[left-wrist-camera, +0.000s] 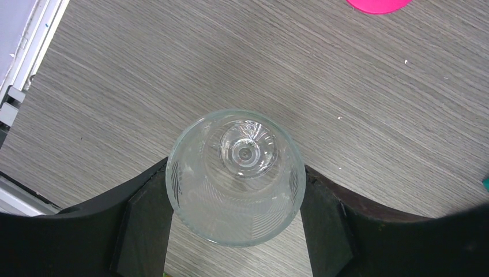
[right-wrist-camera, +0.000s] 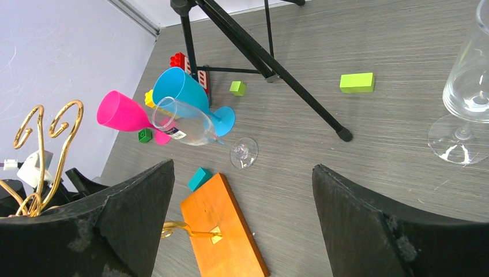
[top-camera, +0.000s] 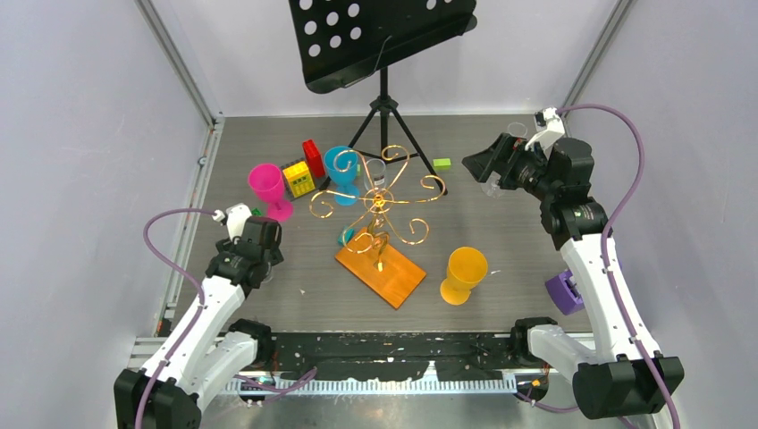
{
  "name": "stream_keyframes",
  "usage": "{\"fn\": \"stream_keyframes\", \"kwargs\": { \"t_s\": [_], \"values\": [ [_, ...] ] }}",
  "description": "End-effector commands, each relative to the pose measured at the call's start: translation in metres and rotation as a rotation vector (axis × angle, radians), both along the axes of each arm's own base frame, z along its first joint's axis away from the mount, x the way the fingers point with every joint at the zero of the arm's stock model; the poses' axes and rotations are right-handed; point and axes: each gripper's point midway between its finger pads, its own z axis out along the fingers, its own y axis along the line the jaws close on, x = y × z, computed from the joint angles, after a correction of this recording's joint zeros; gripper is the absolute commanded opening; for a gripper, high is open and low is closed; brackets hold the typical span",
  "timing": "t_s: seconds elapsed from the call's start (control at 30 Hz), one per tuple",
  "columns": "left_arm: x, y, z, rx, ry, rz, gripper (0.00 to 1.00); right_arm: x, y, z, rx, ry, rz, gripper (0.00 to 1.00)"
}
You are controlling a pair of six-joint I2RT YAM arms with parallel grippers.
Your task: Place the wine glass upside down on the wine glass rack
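Now, wine glass [left-wrist-camera: 233, 196]: clear, mouth up, seen straight down its bowl to the stem, at the near left of the grey table [left-wrist-camera: 357, 75].
Left gripper [left-wrist-camera: 236, 167]: pointing down over the glass, one black finger [left-wrist-camera: 144, 219] on each side of the bowl; the pads reach the glass wall, but I cannot tell whether they press it.
Wine glass rack [top-camera: 380, 201]: gold wire loops on a central stem, on an orange base [top-camera: 382, 277], mid-table, well to the right of that glass.
Right gripper [right-wrist-camera: 242, 167]: raised at the far right, jaws wide apart, holding nothing.
Other glasses: a clear one standing upright beside the blue goblet [top-camera: 341, 165]; an upright clear one [right-wrist-camera: 467, 98] at the far right.
Goblets: pink goblet [top-camera: 266, 183] left of the blue one; orange goblet [top-camera: 465, 271] just right of the base.
Blocks: yellow block [top-camera: 298, 177] and red block [top-camera: 313, 156] between pink and blue; green block [right-wrist-camera: 356, 82] near a tripod foot; teal block [right-wrist-camera: 199, 178] beside the base.
Music stand [top-camera: 380, 36]: black, perforated, on a tripod at the back.
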Motion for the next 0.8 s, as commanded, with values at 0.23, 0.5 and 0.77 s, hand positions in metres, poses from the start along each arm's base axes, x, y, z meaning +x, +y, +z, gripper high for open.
{"fn": "stream_keyframes", "kwargs": {
  "t_s": [0.23,0.5,0.77],
  "values": [
    [0.011,0.002,0.017,0.000,-0.087,0.015,0.66,-0.001,0.003,0.016,0.014,-0.060,0.015,0.95],
    [0.016,-0.007,0.029,-0.045,-0.129,-0.027,0.62,-0.001,0.004,0.015,0.017,-0.058,0.018,0.95],
    [0.035,-0.049,0.026,-0.181,-0.144,-0.220,0.56,0.001,0.005,0.014,0.024,-0.056,0.026,0.95]
  ]
}}
